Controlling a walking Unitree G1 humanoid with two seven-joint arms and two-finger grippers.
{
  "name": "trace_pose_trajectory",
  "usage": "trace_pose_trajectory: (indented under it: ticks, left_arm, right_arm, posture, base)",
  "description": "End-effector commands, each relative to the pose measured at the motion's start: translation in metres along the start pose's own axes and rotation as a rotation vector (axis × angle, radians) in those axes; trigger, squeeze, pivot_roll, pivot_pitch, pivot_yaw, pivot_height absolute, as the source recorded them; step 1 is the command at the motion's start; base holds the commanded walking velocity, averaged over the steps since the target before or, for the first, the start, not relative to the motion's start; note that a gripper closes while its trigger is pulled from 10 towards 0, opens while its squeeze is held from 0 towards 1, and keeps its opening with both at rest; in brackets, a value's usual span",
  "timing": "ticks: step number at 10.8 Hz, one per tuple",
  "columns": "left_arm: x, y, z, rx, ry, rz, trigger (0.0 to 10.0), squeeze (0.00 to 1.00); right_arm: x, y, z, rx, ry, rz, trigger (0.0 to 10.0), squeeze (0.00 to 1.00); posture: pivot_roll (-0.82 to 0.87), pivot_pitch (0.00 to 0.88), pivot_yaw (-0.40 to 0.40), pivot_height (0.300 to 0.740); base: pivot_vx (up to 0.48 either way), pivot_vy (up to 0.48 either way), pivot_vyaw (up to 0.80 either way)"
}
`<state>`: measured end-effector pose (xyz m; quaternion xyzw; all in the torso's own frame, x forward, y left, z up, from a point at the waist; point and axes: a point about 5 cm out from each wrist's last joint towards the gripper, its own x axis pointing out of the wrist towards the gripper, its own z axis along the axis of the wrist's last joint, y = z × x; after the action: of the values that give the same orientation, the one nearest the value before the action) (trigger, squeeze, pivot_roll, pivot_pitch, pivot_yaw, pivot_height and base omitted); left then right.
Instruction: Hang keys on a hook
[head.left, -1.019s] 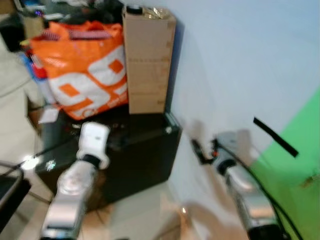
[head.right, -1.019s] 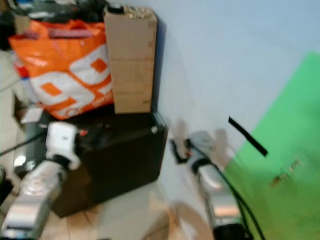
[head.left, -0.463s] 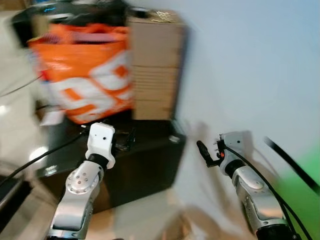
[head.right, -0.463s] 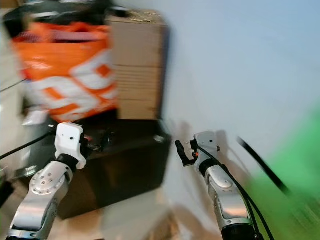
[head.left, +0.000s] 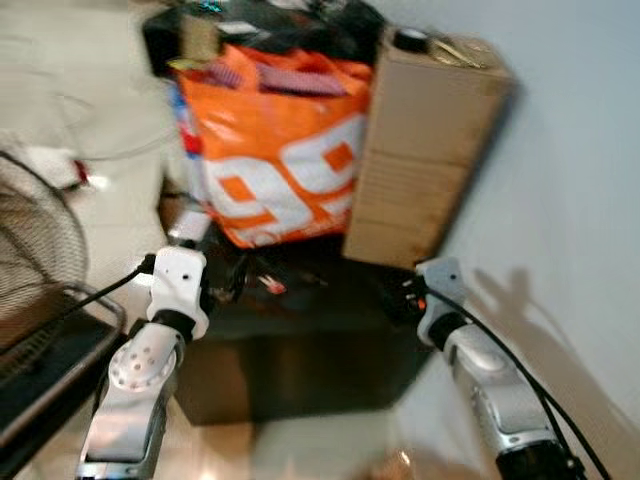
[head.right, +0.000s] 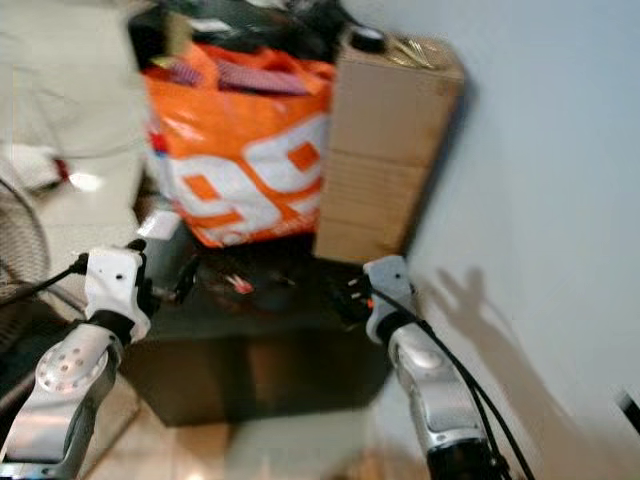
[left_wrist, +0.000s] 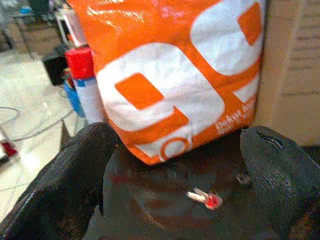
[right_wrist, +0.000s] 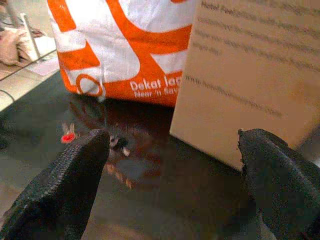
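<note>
Keys (left_wrist: 206, 198) with a red tag have swung into sight on the dark counter (head.left: 300, 350) before the orange bag (head.left: 280, 160), both my jaws apart, ready to reach.

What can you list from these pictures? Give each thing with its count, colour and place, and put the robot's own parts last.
keys: one set, silvery with a red tag, on the black cabinet top before the bag
bag: one, orange and white, on the cabinet
cardboard box: one, brown, upright beside the bag, by the wall
cabinet: one, black, against the wall
wall: pale blue, on the right
fan grille: one, dark wire, far left
left claw: black fingers, open, facing the keys
right claw: black fingers, open, over the cabinet top
</note>
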<state>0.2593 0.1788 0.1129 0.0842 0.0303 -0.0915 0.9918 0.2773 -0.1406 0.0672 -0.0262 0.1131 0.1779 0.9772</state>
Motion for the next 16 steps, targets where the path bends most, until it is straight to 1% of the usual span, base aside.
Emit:
trace_pose_trajectory:
  ticks: [1, 7, 10, 11, 12, 13, 14, 15, 16]
  left_arm:
    - [0.002, -0.008, 0.003, -0.010, -0.017, -0.023, 10.0, 0.21]
    - [0.001, -0.007, 0.002, -0.011, -0.016, -0.015, 10.0, 0.21]
    - [0.000, -0.008, 0.001, -0.014, -0.016, -0.014, 10.0, 0.21]
    - [-0.001, -0.009, -0.001, 0.006, -0.005, -0.031, 10.0, 0.20]
    - [-0.003, -0.010, -0.004, 0.002, 0.002, -0.060, 10.0, 0.19]
    - [-0.007, -0.011, -0.010, 0.023, 0.050, -0.157, 10.0, 0.17]
    - [-0.013, -0.010, -0.015, 0.042, 0.090, -0.231, 10.0, 0.17]
    - [-0.016, -0.009, -0.018, 0.054, 0.116, -0.279, 10.0, 0.17]
    - [-0.021, -0.007, -0.021, 0.062, 0.148, -0.338, 10.0, 0.17]
  right_arm:
    - [-0.004, -0.010, 0.000, -0.001, -0.004, -0.031, 10.0, 1.00]
    - [-0.003, -0.011, -0.001, -0.008, 0.002, -0.026, 10.0, 1.00]
    - [-0.004, -0.009, -0.005, -0.037, 0.040, 0.033, 10.0, 1.00]
    - [-0.005, -0.008, -0.007, -0.045, 0.065, 0.065, 10.0, 1.00]
    - [-0.006, -0.007, -0.009, -0.056, 0.089, 0.099, 10.0, 1.00]
    - [-0.005, -0.005, -0.013, -0.075, 0.138, 0.156, 10.0, 1.00]
    - [-0.004, -0.006, -0.018, -0.092, 0.184, 0.196, 10.0, 1.00]
    - [-0.004, -0.004, -0.022, -0.090, 0.218, 0.238, 10.0, 1.00]
    - [0.001, -0.003, -0.027, -0.092, 0.252, 0.257, 10.0, 1.00]
  posture:
    - [-0.02, 0.000, -0.069, 0.740]
    - [-0.01, 0.000, -0.077, 0.740]
    - [-0.01, 0.000, -0.082, 0.740]
    - [-0.02, 0.000, -0.084, 0.740]
    - [-0.02, 0.000, -0.085, 0.740]
    - [-0.02, 0.000, -0.086, 0.740]
    - [-0.02, 0.000, -0.087, 0.740]
    - [-0.02, 0.000, -0.088, 0.740]
    - [-0.02, 0.000, -0.087, 0.740]
  base:
    - [0.405, 0.000, 0.00]
    - [0.394, 0.000, 0.00]
    - [0.403, 0.000, 0.00]
    - [0.379, 0.000, 0.00]
    - [0.270, 0.000, 0.00]
    - [0.000, 0.000, 0.00]
    - [0.000, 0.000, 0.00]
    - [0.000, 0.000, 0.00]
    - [0.000, 0.000, 0.00]
